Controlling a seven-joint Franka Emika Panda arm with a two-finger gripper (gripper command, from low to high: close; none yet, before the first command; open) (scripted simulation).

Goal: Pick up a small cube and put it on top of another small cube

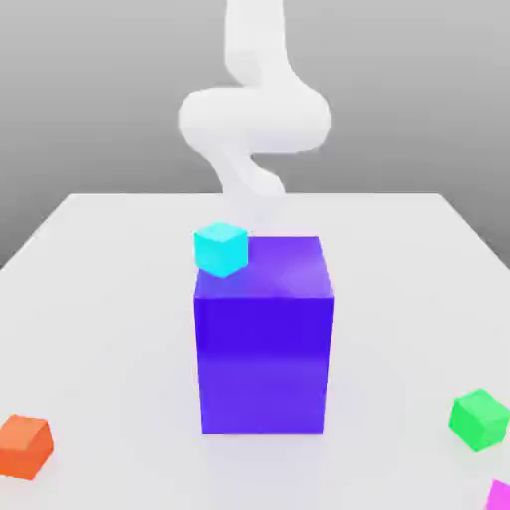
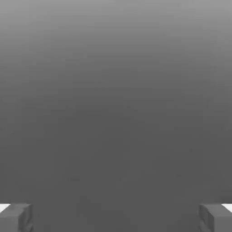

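Note:
The small cube, bright magenta (image 1: 500, 495), lies at the near right corner of the exterior view, cut off by the picture's edge. Another small cube, bright green (image 1: 479, 419), rests on the white table just above it in that view, a short gap apart. My white arm (image 1: 254, 110) rises behind the table's middle, far from both cubes. In the hand view my gripper (image 2: 116, 218) is open, its grey fingertips (image 2: 16, 217) set wide apart with nothing between them, facing plain grey.
A big blue-violet block (image 1: 264, 344) stands in the table's (image 1: 110, 299) middle, between the arm and the near edge. A cyan cube (image 1: 220, 248) overlaps its upper left corner; whether it rests on the block I cannot tell. An orange cube (image 1: 23, 445) lies near left.

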